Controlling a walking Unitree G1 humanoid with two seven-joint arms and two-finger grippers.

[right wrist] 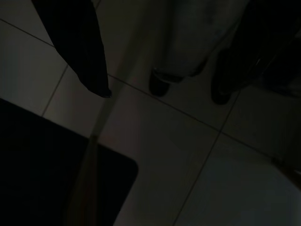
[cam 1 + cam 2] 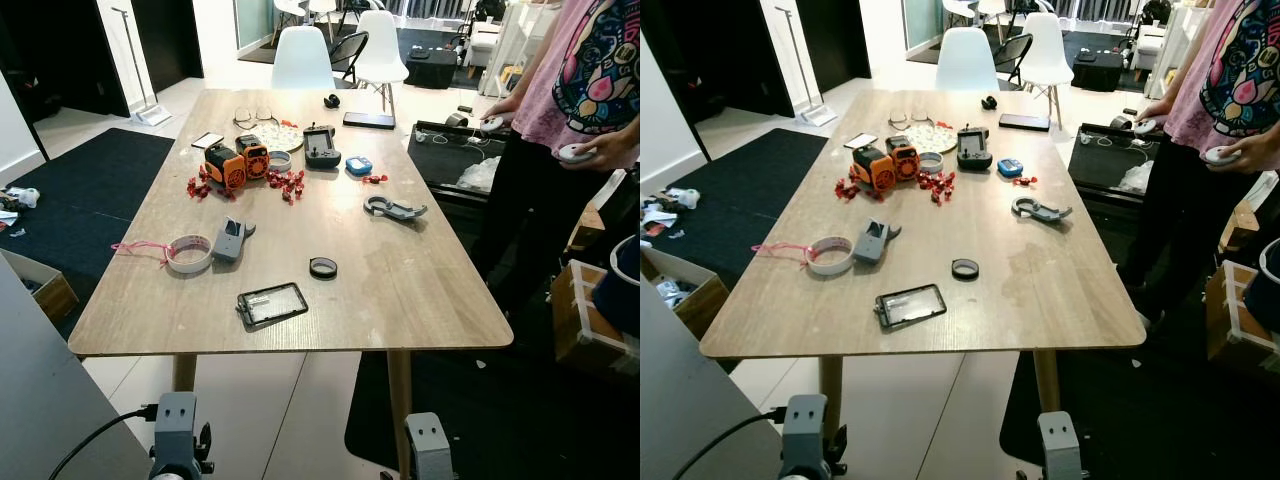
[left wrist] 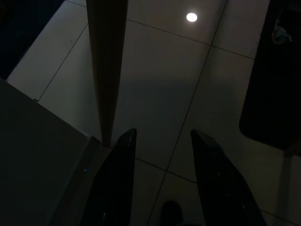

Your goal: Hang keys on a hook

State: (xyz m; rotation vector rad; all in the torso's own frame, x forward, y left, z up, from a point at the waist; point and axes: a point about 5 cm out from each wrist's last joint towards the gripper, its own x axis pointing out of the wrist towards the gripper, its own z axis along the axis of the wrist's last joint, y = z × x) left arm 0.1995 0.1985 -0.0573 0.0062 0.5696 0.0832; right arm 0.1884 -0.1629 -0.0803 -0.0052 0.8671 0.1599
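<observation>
On the table (image 2: pixel 420 290), some phones (image 2: pixel 271 303), one tape roll (image 2: pixel 189 253), two orange gadgets (image 2: pixel 237 162)

- Two grey, blocky wrist housings are seen at the bottom of the head views, the left arm (image 2: pixel 177 425) and the right arm (image 2: pixel 428 445), each marked with a couple of small dark screw holes.
- A black cable (image 2: pixel 100 440) is looped into the left one.
- The left gripper (image 3: pixel 162 181) is made up of two long, tapered black fingers (image 3: pixel 115 183), kinda glossy.
</observation>
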